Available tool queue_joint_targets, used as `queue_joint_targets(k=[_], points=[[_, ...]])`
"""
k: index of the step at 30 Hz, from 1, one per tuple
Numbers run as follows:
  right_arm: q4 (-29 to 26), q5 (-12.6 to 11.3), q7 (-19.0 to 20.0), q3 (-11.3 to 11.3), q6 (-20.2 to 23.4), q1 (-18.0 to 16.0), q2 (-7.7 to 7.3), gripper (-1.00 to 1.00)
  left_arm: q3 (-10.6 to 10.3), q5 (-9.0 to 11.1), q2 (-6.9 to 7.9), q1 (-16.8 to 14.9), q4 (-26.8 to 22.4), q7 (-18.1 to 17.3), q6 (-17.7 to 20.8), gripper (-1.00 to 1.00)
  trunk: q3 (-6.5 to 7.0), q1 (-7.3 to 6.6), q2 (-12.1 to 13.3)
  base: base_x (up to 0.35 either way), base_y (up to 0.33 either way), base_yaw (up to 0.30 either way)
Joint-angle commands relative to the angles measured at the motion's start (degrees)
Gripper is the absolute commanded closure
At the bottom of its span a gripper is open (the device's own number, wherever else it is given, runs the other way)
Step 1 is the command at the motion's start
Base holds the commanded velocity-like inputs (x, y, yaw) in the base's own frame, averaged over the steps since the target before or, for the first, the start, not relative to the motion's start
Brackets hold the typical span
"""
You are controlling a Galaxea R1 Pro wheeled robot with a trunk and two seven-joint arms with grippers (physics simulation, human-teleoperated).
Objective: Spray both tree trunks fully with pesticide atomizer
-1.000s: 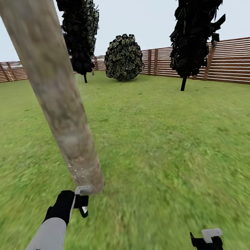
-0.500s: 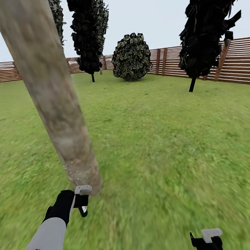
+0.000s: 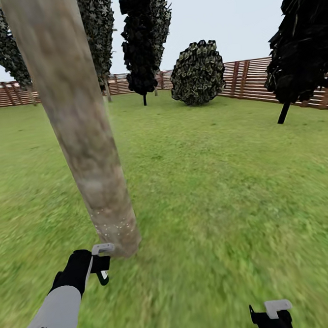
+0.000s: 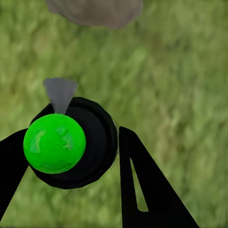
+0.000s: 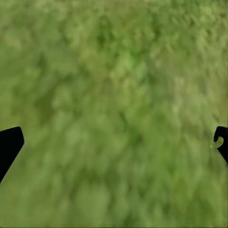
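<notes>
A thick, mottled grey-beige tree trunk (image 3: 77, 126) rises from the lawn (image 3: 210, 190) close in front of me, at the left of the head view. White specks dot its bark near the base (image 3: 112, 227). Just in front of that base, low over the grass, my left gripper (image 3: 100, 268) is shut on the pesticide atomizer (image 4: 66, 142). In the left wrist view the atomizer is a round black body with a bright green cap and a grey nozzle (image 4: 60, 92) aimed at the trunk's foot (image 4: 95, 12). My right gripper (image 3: 271, 318) hangs open over bare grass (image 5: 114, 118).
Further tall trees with dark foliage stand at the back (image 3: 144, 37) and at the right (image 3: 300, 44), with paler ones behind the trunk (image 3: 97, 36). A round bush (image 3: 197, 72) sits near the reddish-brown slat fence (image 3: 246, 78). Open lawn stretches ahead and to the right.
The whole view has swung left, so the distant trees, bush and fence slid to the right. My left arm has shifted slightly left beside the trunk base. The right gripper looks unchanged.
</notes>
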Motion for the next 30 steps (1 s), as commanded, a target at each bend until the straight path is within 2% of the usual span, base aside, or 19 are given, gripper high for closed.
queue_joint_targets(k=[1, 11, 15, 17, 18, 19, 21, 22, 23, 24, 27, 28, 30], points=[[0.0, 0.0, 0.0, 0.0, 0.0, 0.0, 0.01, -1.00, 0.0, 0.1, 0.02, 0.0, 0.0, 0.0, 0.0, 1.00, 0.00, 0.00, 0.0, 0.071, -0.266, 0.277], [0.0, 0.0, 0.0, 0.0, 0.0, 0.0, 0.00, -1.00, -0.6, 0.1, -0.19, 0.0, 0.1, 0.0, 0.1, 1.00, 0.00, 0.00, 0.0, -0.104, -0.260, 0.277], [0.0, 0.0, 0.0, -0.1, 0.0, 0.0, -0.05, -1.00, -0.4, 0.2, -0.57, -0.2, 0.1, 0.0, 0.2, 1.00, 0.00, 0.00, 0.0, -0.065, -0.073, 0.276], [0.0, 0.0, 0.0, -0.1, 0.0, 0.0, -0.04, -1.00, -0.4, 0.2, -1.38, -0.8, 0.5, 0.0, 0.4, 1.00, 0.00, 0.00, 0.0, -0.005, -0.006, 0.210], [0.0, 0.0, 0.0, -0.1, 0.0, 0.0, -0.05, -1.00, -0.5, 0.0, -2.98, -1.3, 0.5, 0.1, 0.6, 1.00, 0.00, 0.00, 0.0, -0.001, -0.001, 0.042], [0.0, 0.0, 0.0, -0.1, 0.0, 0.0, -0.06, -1.00, -0.6, -0.3, -4.36, -3.9, 0.6, 0.1, 2.4, 1.00, 0.00, 0.00, 0.0, 0.000, 0.000, 0.017], [0.0, 0.0, 0.0, -0.1, 0.0, 0.0, -0.07, -1.00, -0.8, -0.4, -4.84, -5.5, 0.8, 0.1, 4.8, 1.00, 0.00, 0.00, 0.0, 0.000, 0.000, 0.009], [0.0, 0.0, 0.0, -0.1, 0.0, 0.0, -0.07, -1.00, -1.7, -0.4, -4.99, -6.4, 0.8, 0.2, 6.0, 1.00, 0.00, 0.00, 0.0, 0.000, 0.000, 0.004], [0.0, 0.0, 0.0, -0.1, 0.0, 0.0, -0.07, -1.00, -5.7, -0.5, -4.58, -8.3, 0.6, 0.4, 7.4, 1.00, 0.00, 0.00, 0.0, 0.000, 0.000, 0.000], [0.0, 0.0, 0.0, -0.1, 0.0, 0.0, -0.09, -1.00, -6.0, -0.4, -4.33, -8.6, 0.4, 0.4, 7.5, 1.00, 0.00, 0.00, 0.0, 0.000, 0.000, 0.000], [0.0, 0.0, 0.0, -0.2, 0.0, 0.0, -0.15, -1.00, -6.2, -0.2, -2.12, -9.9, 0.6, 0.3, 7.7, 1.00, 0.00, 0.00, 0.0, 0.000, 0.000, 0.000], [0.0, 0.0, 0.0, -0.2, 0.0, 0.0, -0.15, -1.00, -6.1, 0.0, 0.02, -10.4, 0.9, 0.2, 7.8, 1.00, 0.00, 0.00, 0.0, 0.000, 0.000, 0.000], [0.0, 0.0, 0.0, -0.2, 0.0, 0.0, -0.16, -1.00, -6.3, -0.1, 0.67, -10.1, 0.5, 0.1, 7.9, 1.00, 0.00, 0.00, 0.0, 0.000, 0.000, 0.000]])
